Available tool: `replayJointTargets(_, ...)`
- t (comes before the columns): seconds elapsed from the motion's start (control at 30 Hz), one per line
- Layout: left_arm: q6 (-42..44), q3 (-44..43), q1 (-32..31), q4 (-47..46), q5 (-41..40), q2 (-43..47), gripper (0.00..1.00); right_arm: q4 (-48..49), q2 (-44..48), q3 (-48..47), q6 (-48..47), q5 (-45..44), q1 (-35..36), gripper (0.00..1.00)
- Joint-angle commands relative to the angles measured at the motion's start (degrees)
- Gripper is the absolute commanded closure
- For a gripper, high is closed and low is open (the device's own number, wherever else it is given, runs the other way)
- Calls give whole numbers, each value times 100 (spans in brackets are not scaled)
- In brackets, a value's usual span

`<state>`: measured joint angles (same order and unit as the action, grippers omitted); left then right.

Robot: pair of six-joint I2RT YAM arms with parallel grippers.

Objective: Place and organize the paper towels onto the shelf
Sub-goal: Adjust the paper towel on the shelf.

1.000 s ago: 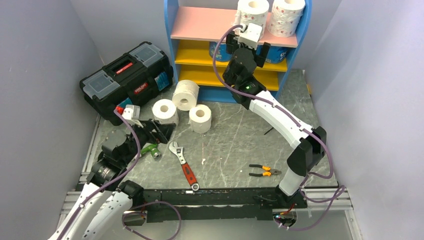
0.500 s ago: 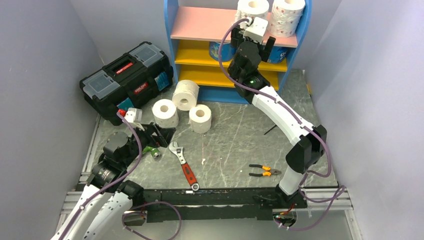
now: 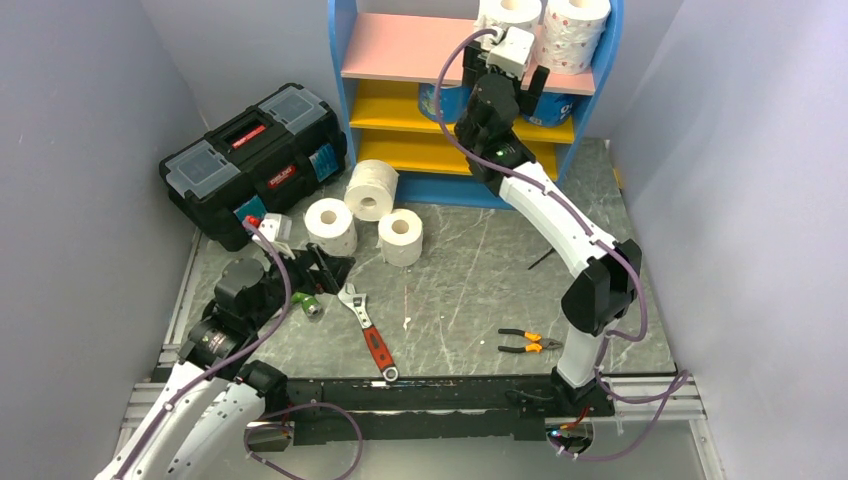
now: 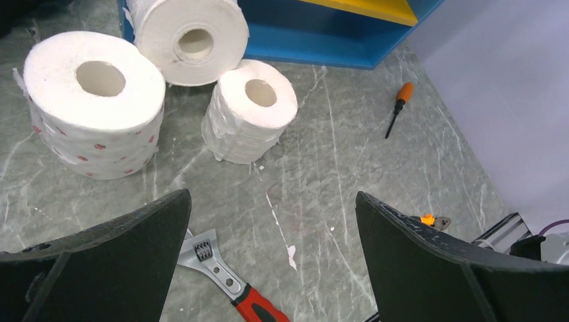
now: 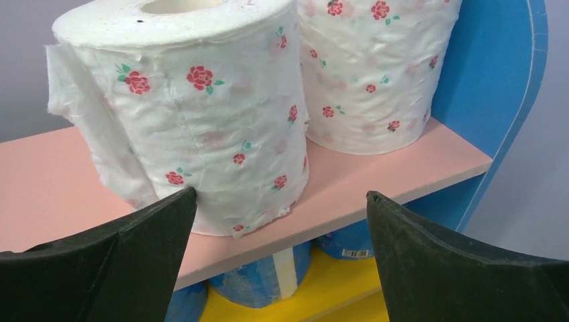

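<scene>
The right tool (image 5: 280, 194) is up at the shelf (image 3: 338, 70). Its two fingers are spread wide and grip nothing. Just in front of it, a bit to its left, a rose roll (image 5: 201, 114) stands upright on the pink board (image 5: 402, 171). A second rose roll (image 5: 376, 74) stands ahead and to the tool's right, very close to the first. Below the tool, blue wrapped rolls (image 5: 258, 288) sit on the yellow board (image 5: 335, 302). The rose roll looks put away, so I think this step is ending.

The left tool (image 4: 272, 196) is held well above the desk (image 4: 349, 168), fingers wide apart, nothing in them. Ahead of it stands a small roll (image 4: 251, 107). A dotted roll (image 4: 94, 100) is ahead to its left, and a plain roll (image 4: 194, 40) is farther back. A wrench (image 4: 221, 275) lies under the tool. Next, I think, it should reach forward to the small roll, put one finger on each side, and squeeze gently, since paper squashes.
</scene>
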<state>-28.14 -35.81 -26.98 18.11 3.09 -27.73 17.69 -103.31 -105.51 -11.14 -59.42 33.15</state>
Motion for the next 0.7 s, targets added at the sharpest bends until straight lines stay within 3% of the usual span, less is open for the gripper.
replayJointTargets(0.0, -2, -173, -3, -155, 134, -97, 1, 256, -40, -448, -19, 78, -90, 0)
replayJointTargets(0.67, -50, -102, -8, -262, 222, -296, 1, -474, -621, -1260, 226, 177, -385, 2)
